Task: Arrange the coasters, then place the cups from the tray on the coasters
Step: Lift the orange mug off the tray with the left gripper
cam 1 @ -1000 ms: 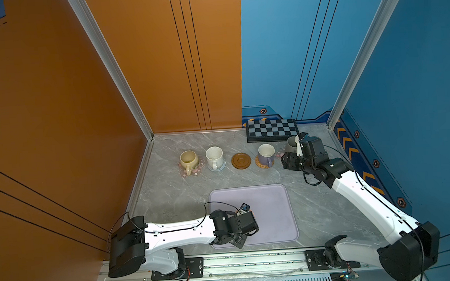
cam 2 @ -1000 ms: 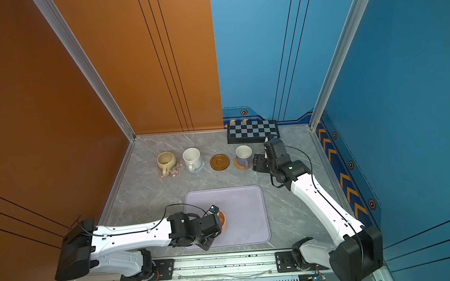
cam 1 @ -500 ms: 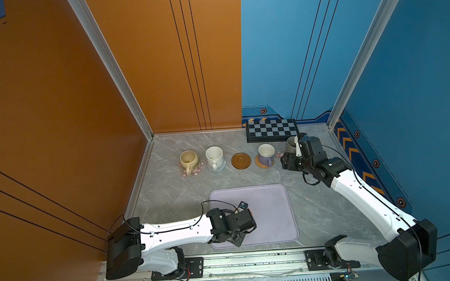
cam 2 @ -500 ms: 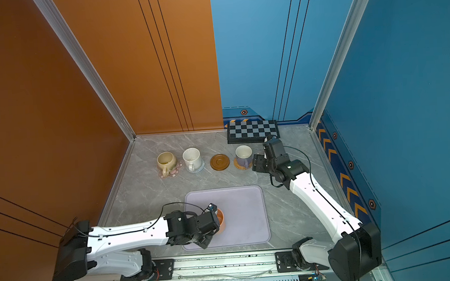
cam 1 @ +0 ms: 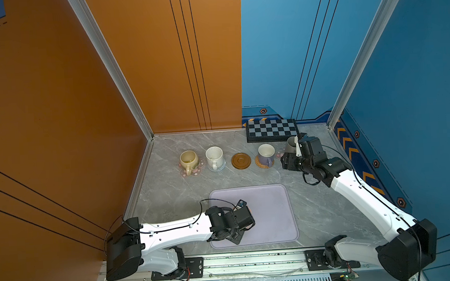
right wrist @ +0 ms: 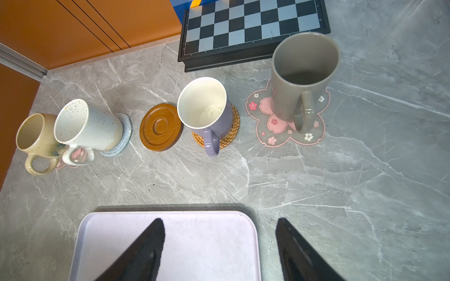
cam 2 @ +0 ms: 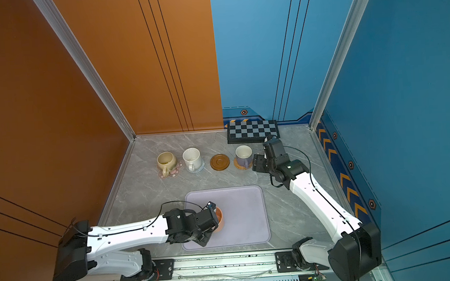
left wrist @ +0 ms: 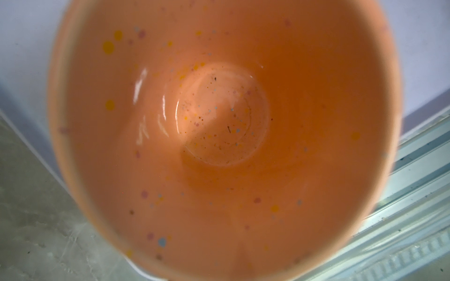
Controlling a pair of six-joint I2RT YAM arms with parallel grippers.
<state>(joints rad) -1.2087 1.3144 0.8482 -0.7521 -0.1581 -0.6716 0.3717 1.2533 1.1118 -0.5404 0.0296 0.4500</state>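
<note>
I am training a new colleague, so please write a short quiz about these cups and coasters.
1. How many cups stand on coasters?
2. True or false: the right hand grips a cup.
3. Which coaster is bare? A pink flower coaster; B brown wooden coaster; C woven coaster.
Key: 1 four: beige cup, white cup, lavender cup, grey cup. 2 false: open and empty. 3 B.

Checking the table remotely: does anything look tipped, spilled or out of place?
Nothing looks tipped or spilled. The brown wooden coaster alone carries no cup; the orange cup is over the tray instead.
</note>
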